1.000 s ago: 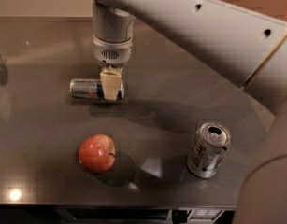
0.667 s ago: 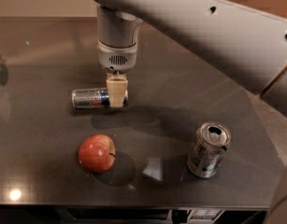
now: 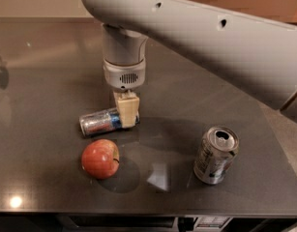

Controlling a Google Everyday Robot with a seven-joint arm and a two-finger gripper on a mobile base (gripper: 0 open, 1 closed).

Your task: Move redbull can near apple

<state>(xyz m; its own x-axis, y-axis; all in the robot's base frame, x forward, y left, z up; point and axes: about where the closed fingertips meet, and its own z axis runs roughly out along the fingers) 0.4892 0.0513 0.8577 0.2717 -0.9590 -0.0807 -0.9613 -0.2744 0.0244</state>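
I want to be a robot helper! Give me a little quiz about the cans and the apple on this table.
1. True or false: the redbull can stands upright.
2. Fill in: the can nearest the apple is the ____ can.
3. The gripper, pointing straight down at the middle of the table, is shut on: A) the apple B) the redbull can C) nothing.

Key: 1 false, it lies on its side. 2 redbull. 3 B, it grips the can's end farthest from the left edge.
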